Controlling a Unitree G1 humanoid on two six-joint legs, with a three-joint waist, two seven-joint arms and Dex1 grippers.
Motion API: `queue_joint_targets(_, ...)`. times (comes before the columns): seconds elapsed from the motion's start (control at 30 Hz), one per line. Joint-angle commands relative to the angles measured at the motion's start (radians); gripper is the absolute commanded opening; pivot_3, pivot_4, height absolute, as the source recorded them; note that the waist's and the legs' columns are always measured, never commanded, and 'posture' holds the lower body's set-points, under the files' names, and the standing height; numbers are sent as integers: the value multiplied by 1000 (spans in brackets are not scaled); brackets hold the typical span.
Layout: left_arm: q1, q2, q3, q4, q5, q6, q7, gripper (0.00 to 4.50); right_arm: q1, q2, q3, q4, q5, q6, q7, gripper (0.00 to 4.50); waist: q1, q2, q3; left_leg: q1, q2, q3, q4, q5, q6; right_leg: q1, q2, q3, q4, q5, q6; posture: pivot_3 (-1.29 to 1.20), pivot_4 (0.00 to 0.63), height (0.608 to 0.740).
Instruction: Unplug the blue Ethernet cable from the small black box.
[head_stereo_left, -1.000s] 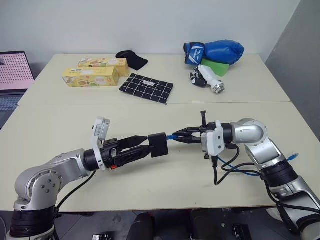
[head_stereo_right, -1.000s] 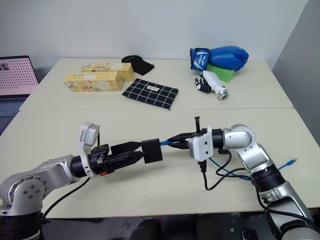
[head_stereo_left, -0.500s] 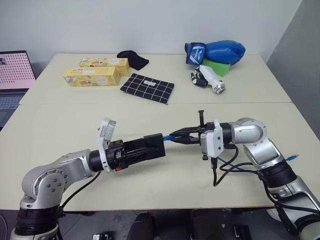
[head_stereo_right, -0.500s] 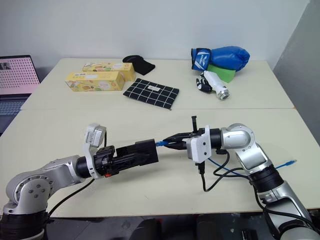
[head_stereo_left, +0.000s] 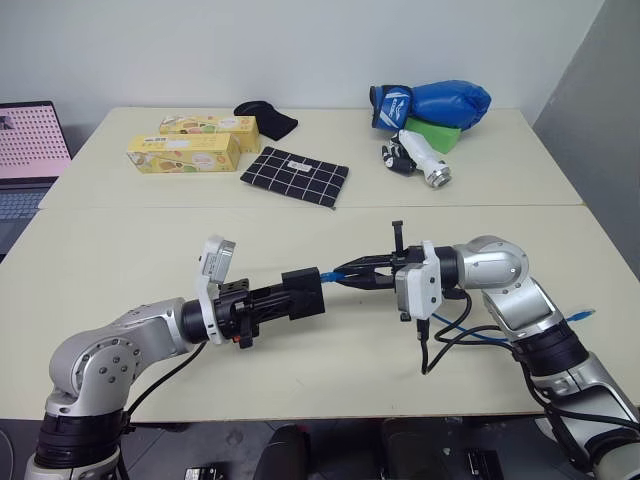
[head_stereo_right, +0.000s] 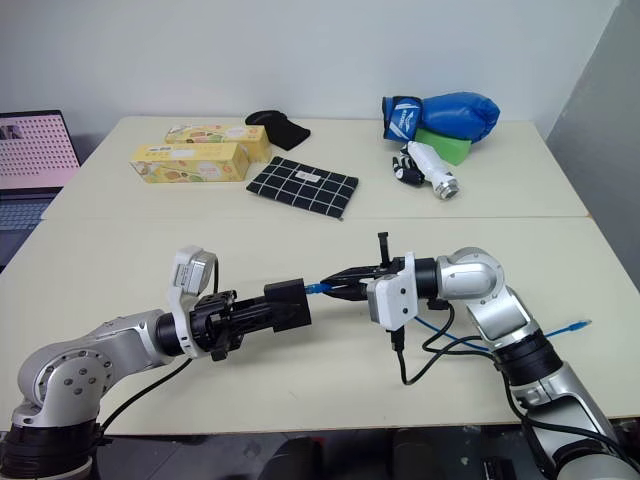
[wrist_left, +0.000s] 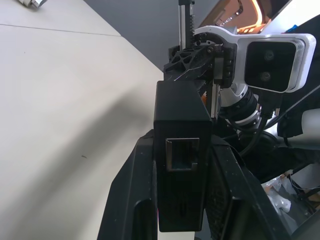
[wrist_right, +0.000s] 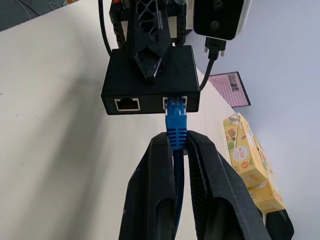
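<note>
Both my grippers grasp above the beige table (head_stereo_left: 120, 250): left gripper (head_stereo_left: 300, 297) clamps the small matte-black plastic box (wrist_right: 150, 80), right gripper (wrist_right: 176, 150) pinches the plugged-in bright-blue Ethernet cable (wrist_right: 175, 125).

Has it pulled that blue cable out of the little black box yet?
Not yet. Done: the left gripper clamps the small black box, and the right gripper pinches the blue Ethernet cable behind its plug. Left: pulling the plug, which sits in the port.
</note>
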Motion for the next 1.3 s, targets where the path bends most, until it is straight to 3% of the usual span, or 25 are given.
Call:
queue_joint_targets(0.03, 3, 4, 3, 0, 14, -16, 3, 796, -25, -7, 5, -30, 5, -57, 19, 460, 0, 0, 0, 0, 0, 0, 0, 0, 0, 0, 0, 0, 0, 0, 0, 0, 150, 740)
queue_joint_targets(0.13, 1, 9, 0, 0, 22, -21, -6, 796, -22, -19, 5, -54, 35, -15, 43, 1172, 0, 0, 0, 0, 0, 0, 0, 0, 0, 0, 0, 0, 0, 0, 0, 0, 150, 740)
queue_joint_targets(0.3, -13, 30, -26, 8, 84, -65, -68, 796, 29, -74, -30, -176, 203, 321, 81, 2139, 1, 0, 0, 0, 0, 0, 0, 0, 0, 0, 0, 0, 0, 0, 0, 0, 150, 740)
queue_joint_targets(0.43, -31, 51, -69, 18, 146, -122, -148, 796, 31, -101, -78, -316, 452, 775, 13, 2791, 2, 0, 0, 0, 0, 0, 0, 0, 0, 0, 0, 0, 0, 0, 0, 0, 150, 740)
queue_joint_targets(0.63, -52, 39, -113, 52, 211, -230, -267, 795, 7, -49, -127, -364, 688, 1182, -109, 2791, 0, 0, 0, 0, 0, 0, 0, 0, 0, 0, 0, 0, 0, 0, 0, 0, 150, 740)
queue_joint_targets(0.83, -74, 25, -118, 103, 247, -310, -343, 795, 15, -10, -148, -355, 769, 1338, -151, 2791, 1, 0, 0, -1, 0, 0, 0, 0, 0, -1, 1, 0, -1, 0, 0, 0, 150, 740)
queue_joint_targets(1.3, -72, 18, -133, 137, 296, -360, -395, 795, 10, 66, -152, -338, 760, 1394, -211, 2791, 0, 0, 0, -1, -1, 0, 0, 0, 1, -1, 2, -1, -1, 0, 0, 0, 150, 740)
